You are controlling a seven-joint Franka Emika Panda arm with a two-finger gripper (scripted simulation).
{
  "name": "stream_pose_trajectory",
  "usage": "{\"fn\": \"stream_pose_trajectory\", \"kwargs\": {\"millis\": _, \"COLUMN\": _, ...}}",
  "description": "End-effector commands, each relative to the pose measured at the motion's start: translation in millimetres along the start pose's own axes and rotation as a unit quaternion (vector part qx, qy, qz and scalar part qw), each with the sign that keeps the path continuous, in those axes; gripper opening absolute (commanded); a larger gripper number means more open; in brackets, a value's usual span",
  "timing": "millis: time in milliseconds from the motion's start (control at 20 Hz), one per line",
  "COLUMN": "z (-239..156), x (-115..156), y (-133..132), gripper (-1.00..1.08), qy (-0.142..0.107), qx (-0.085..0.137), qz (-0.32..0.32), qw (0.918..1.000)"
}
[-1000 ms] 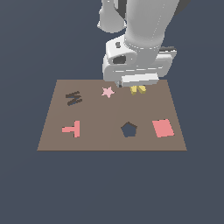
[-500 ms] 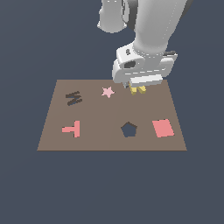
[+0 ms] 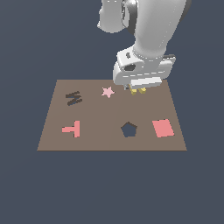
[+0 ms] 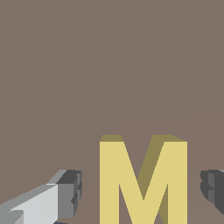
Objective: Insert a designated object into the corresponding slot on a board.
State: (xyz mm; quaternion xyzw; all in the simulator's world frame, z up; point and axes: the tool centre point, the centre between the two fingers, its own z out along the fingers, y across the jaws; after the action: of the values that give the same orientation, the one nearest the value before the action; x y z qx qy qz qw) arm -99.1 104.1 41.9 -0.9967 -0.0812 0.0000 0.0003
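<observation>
Brown board [image 3: 109, 118] on dark floor [image 3: 26, 183]; on it: pink star [image 3: 107, 92], pink T [image 3: 72, 129], pink square [image 3: 162, 128], yellow M block [image 4: 142, 183].

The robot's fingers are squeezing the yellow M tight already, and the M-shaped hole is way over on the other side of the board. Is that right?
Not quite. In the wrist view the gripper is open: both fingers stand apart from the yellow M, with gaps on each side. The rest holds: the exterior view shows the M-shaped hole far across the board.

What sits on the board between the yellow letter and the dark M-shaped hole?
The pink star, seen in the exterior view, between the yellow letter and the hole.
</observation>
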Motion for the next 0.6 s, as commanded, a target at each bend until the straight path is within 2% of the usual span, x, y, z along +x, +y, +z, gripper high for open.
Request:
{"fn": "stream_pose_trajectory", "kwargs": {"millis": 0, "z": 7.5, "x": -0.5, "y": -0.2, "gripper": 1.0, "qy": 0.0, "qx": 0.0, "qz": 0.0, "qw": 1.0}}
{"fn": "stream_pose_trajectory", "kwargs": {"millis": 200, "z": 12.1, "x": -0.7, "y": -0.4, "gripper": 1.0, "qy": 0.0, "qx": 0.0, "qz": 0.0, "qw": 1.0}}
{"fn": "stream_pose_trajectory", "kwargs": {"millis": 250, "z": 12.1, "x": -0.7, "y": -0.4, "gripper": -1.0, "qy": 0.0, "qx": 0.0, "qz": 0.0, "qw": 1.0}}
{"fn": "stream_pose_trajectory", "kwargs": {"millis": 550, "z": 12.1, "x": -0.7, "y": -0.4, "gripper": -1.0, "qy": 0.0, "qx": 0.0, "qz": 0.0, "qw": 1.0}}
